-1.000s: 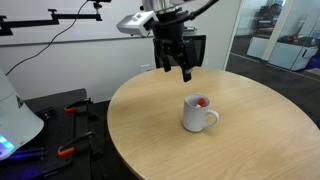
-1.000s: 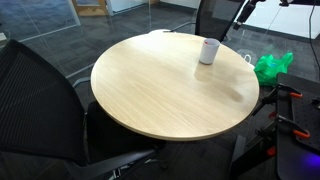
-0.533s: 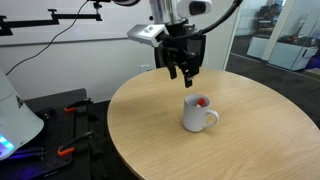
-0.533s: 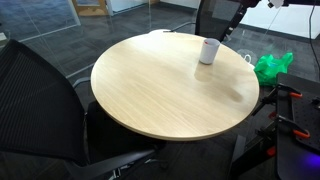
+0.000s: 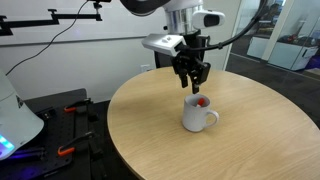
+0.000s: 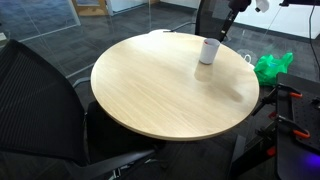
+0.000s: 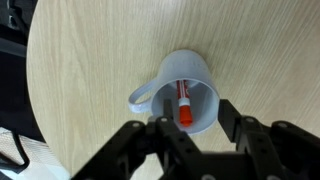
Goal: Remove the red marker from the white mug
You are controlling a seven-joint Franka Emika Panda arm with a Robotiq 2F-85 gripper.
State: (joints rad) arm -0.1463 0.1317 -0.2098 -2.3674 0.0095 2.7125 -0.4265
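In an exterior view, your gripper (image 5: 196, 84) hangs just above the white mug (image 5: 197, 116), which stands upright on the round wooden table (image 5: 140, 125), with the red marker (image 5: 202, 102) showing inside its rim. In an exterior view from across the room, the mug (image 6: 208, 52) sits near the table's (image 6: 150, 95) far edge, with the gripper (image 6: 225, 35) close above it. In the wrist view, you look straight down into the mug (image 7: 196, 70): the marker (image 7: 184, 103) leans inside it, and the gripper (image 7: 182, 120) has its jaws partly open, holding nothing.
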